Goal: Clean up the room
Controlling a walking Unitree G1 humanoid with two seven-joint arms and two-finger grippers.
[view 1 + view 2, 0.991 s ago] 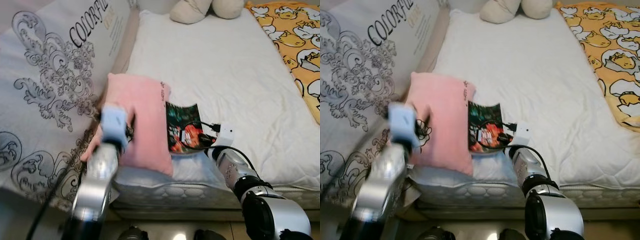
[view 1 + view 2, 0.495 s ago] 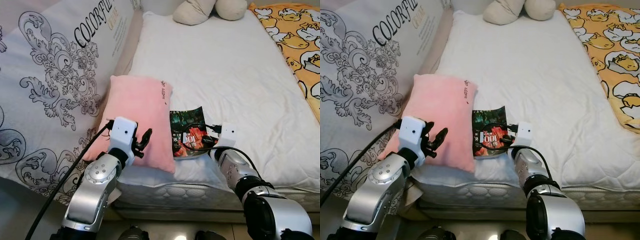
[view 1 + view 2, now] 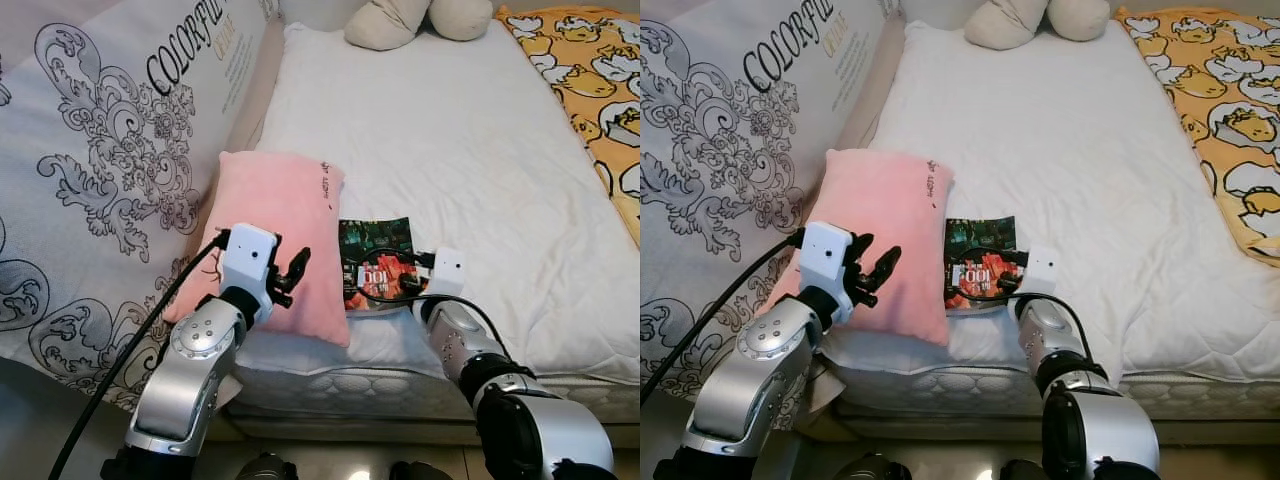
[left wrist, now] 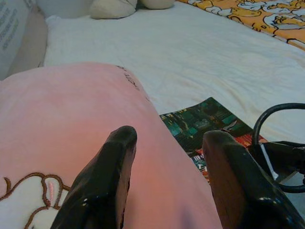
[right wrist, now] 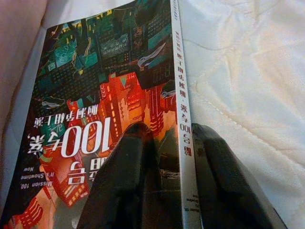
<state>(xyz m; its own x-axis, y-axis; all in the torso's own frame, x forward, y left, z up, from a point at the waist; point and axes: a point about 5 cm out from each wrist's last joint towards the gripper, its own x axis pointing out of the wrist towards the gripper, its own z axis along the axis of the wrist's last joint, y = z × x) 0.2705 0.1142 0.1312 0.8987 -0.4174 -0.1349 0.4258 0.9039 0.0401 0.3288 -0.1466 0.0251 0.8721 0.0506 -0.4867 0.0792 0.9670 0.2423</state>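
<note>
We are looking down at a bed with a white quilted cover, and both of our silver arms reach out over its near edge.

Our left hand hovers just above the near end of a pink pillow. Its two black fingers are spread apart with nothing between them; the pink fabric lies directly beneath them, and we cannot tell whether the tips touch it. A small embroidered figure shows on the pillow just under this hand. The pillow stretches away from the hand, toward the head of the bed.

Our right hand rests on a book with a dark green and red cover that lies flat on the bed. Its fingers are nearly together, one on the cover and one at the spine edge, close on either side of the spine. We cannot tell whether they actually pinch the book or only lie on it. The book sits between our two hands, its left side just beside the pillow's edge.

Beyond our left hand, a large cushion printed with grey scrollwork and lettering leans along the bed. Far ahead of both hands sit cream plush shapes. A yellow duck-print blanket lies well beyond our right hand, on its outer side.
</note>
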